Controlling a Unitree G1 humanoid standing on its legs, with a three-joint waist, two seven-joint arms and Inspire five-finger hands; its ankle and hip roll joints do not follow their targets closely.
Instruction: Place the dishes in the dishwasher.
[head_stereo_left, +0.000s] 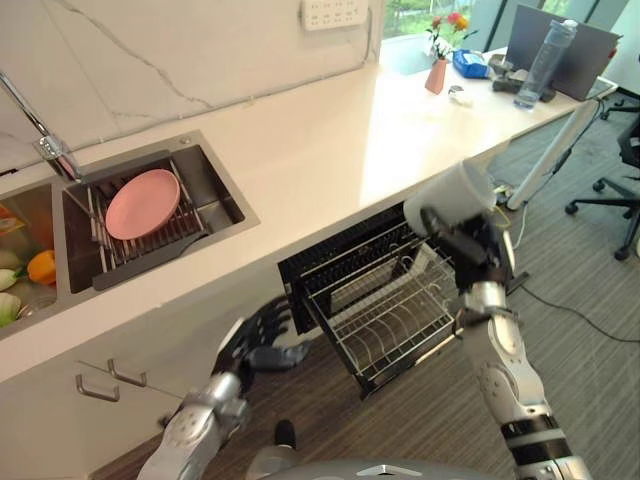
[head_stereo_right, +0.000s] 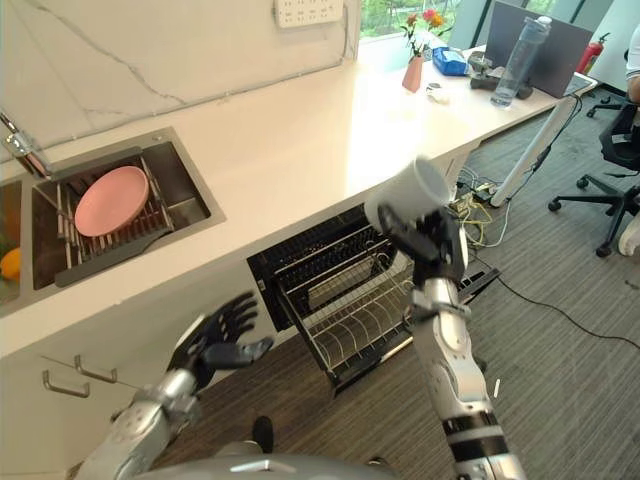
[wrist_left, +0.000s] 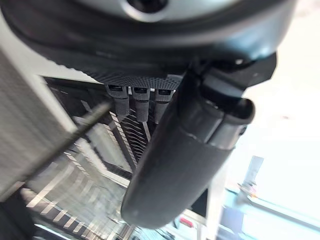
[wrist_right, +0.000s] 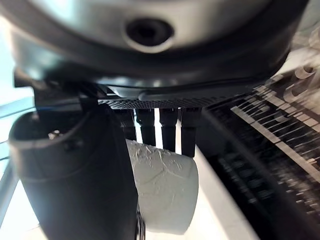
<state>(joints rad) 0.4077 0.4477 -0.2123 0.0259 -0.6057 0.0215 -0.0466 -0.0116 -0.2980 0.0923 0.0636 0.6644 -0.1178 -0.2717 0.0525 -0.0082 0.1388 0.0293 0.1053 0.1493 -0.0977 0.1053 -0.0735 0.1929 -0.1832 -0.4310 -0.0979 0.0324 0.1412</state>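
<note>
My right hand (head_stereo_left: 470, 243) is shut on a white cup (head_stereo_left: 452, 196), held tilted in the air above the pulled-out wire rack (head_stereo_left: 385, 318) of the dishwasher (head_stereo_right: 300, 262) under the counter. In the right wrist view the cup (wrist_right: 167, 192) sits between the fingers (wrist_right: 167, 131) and the thumb. My left hand (head_stereo_left: 255, 340) hangs open low down, left of the rack, with nothing in it. A pink plate (head_stereo_left: 142, 203) lies on a drying rack in the sink (head_stereo_left: 215, 190).
The white counter (head_stereo_left: 320, 150) runs above the dishwasher. At its far end stand a vase with flowers (head_stereo_left: 438, 60), a water bottle (head_stereo_left: 545, 62) and a laptop. Vegetables lie in the left basin (head_stereo_left: 25, 265). Office chairs (head_stereo_left: 620, 180) stand on the carpet to the right.
</note>
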